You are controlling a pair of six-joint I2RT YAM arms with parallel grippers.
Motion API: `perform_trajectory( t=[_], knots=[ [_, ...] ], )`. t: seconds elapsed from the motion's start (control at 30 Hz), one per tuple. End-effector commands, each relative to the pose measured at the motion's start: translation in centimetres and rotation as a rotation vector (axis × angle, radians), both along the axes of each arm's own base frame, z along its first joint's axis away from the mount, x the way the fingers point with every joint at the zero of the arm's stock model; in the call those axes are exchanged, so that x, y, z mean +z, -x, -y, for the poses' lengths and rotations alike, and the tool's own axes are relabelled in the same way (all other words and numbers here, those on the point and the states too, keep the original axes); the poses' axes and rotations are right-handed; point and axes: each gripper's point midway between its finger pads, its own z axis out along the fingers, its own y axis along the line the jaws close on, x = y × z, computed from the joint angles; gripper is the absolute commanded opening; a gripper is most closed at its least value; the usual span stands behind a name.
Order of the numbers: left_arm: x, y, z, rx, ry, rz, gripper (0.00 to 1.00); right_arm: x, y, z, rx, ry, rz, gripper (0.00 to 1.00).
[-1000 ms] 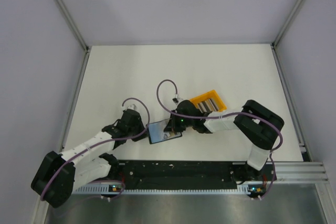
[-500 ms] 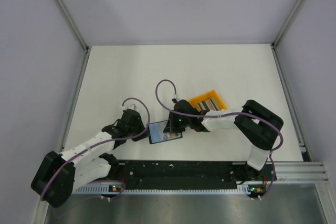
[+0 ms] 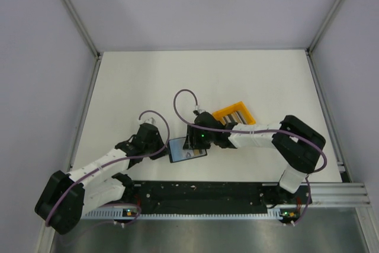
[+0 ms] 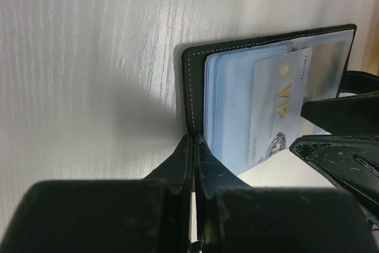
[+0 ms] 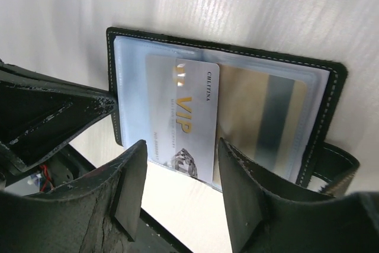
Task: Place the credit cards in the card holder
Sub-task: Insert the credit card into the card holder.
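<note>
The card holder point(image 3: 185, 150) lies open on the table between the two arms, its black edge point(image 5: 225, 48) framing pale bluish sleeves. My left gripper point(image 4: 194, 140) is shut on its black side edge, also seen from above point(image 3: 163, 146). A silvery VIP credit card point(image 5: 183, 117) sits in a sleeve, one long side sticking out. Beside it, a gold card with a dark stripe point(image 5: 266, 117) lies under the plastic. My right gripper point(image 5: 183, 176) stands open just below the VIP card, touching nothing. More credit cards point(image 3: 233, 117) stand edge-on in the orange bin point(image 3: 246, 121).
The orange bin sits just behind my right wrist point(image 3: 204, 133), close to the holder. The black base rail point(image 3: 201, 192) runs along the near table edge. Grey walls and metal frame posts point(image 3: 74, 13) enclose the white table point(image 3: 177, 81).
My right gripper has opened and let go of the VIP card, which stays in the sleeve. The right arm has reached slightly left. The left gripper has not moved.
</note>
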Motion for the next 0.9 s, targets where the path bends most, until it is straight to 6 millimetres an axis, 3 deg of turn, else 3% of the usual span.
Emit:
perform_trajectory(
  t=[0.0,0.27,0.4,0.73,0.87],
  knots=[
    [1.2,-1.1,0.4,0.002,0.010,0.044,0.00,-0.5,-0.5,2.6,-0.018,0.130,0.044,0.52],
    [1.5,-1.2,0.3,0.008,0.014,0.053,0.00,0.5,-1.5,3.5,-0.062,0.159,0.102,0.70],
    [1.5,-1.1,0.3,0.004,0.015,0.052,0.00,0.9,-1.6,3.6,-0.066,0.152,0.111,0.73],
    [1.5,-0.9,0.5,-0.001,0.031,0.052,0.00,0.7,-1.1,2.9,-0.048,0.139,0.085,0.73],
    [1.5,-0.9,0.6,-0.002,0.035,0.054,0.00,1.2,-0.6,1.6,-0.006,0.103,0.088,0.61]
  ],
)
